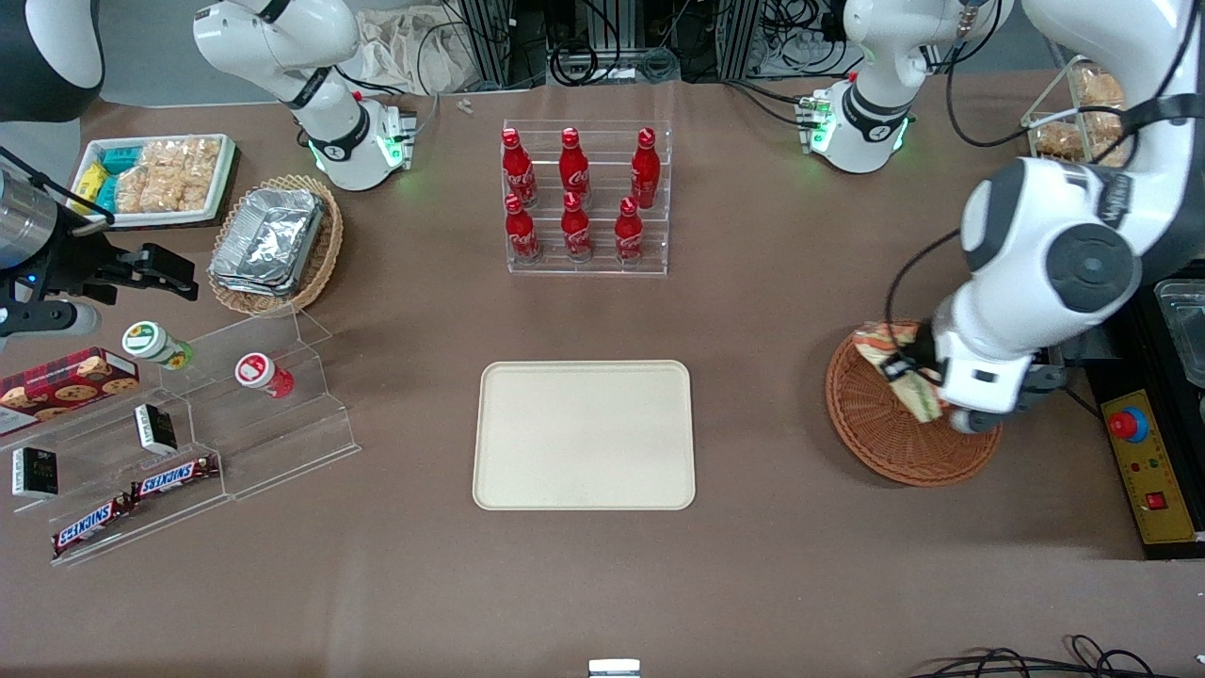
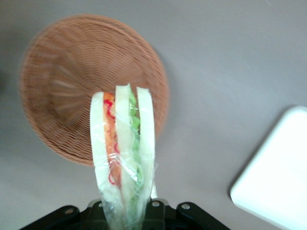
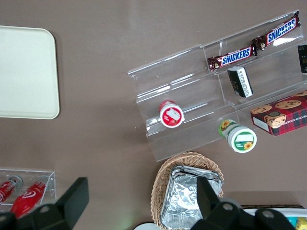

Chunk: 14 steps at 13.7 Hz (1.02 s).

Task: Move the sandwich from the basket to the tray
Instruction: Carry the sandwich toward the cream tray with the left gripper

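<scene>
1. Jaws clamped on the sandwich (image 2: 123, 158), gripper (image 1: 927, 381) above the basket (image 1: 894, 438).
2. Sandwich is held clear of the wicker, judged ready for carrying.
3. Tray (image 1: 584, 435), frame centre, lies bare on the worktop.

glossy white arm segments, dark grey joint caps, black claw (image 2: 125, 211), green-lit base

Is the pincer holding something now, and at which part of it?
Yes. The pincer holds the sandwich by one end, above the basket.
</scene>
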Available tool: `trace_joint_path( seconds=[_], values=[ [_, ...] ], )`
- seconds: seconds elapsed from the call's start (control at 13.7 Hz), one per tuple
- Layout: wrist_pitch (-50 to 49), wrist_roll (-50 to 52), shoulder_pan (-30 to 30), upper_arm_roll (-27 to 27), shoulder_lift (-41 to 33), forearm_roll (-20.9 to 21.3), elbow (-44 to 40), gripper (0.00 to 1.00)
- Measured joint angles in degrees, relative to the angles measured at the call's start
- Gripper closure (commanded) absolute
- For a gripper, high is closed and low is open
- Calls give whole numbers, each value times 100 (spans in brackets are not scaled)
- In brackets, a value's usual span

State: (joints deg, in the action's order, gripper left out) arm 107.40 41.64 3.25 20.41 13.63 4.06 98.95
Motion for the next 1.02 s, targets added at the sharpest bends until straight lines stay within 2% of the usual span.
trace_joint_path(
  seconds=[0.22, 0.51, 0.73, 0.88, 1.02],
  values=[
    [163, -61, -105, 574, 281, 0, -114, 100],
    [917, -144, -725, 649, 834, 3, -135, 100],
    [1843, -693, -1098, 649, 1394, 22, -138, 100],
    [2244, -862, -1271, 646, 1778, 223, -145, 100],
    [2619, -867, -1392, 645, 2114, 651, -159, 100]
  ],
)
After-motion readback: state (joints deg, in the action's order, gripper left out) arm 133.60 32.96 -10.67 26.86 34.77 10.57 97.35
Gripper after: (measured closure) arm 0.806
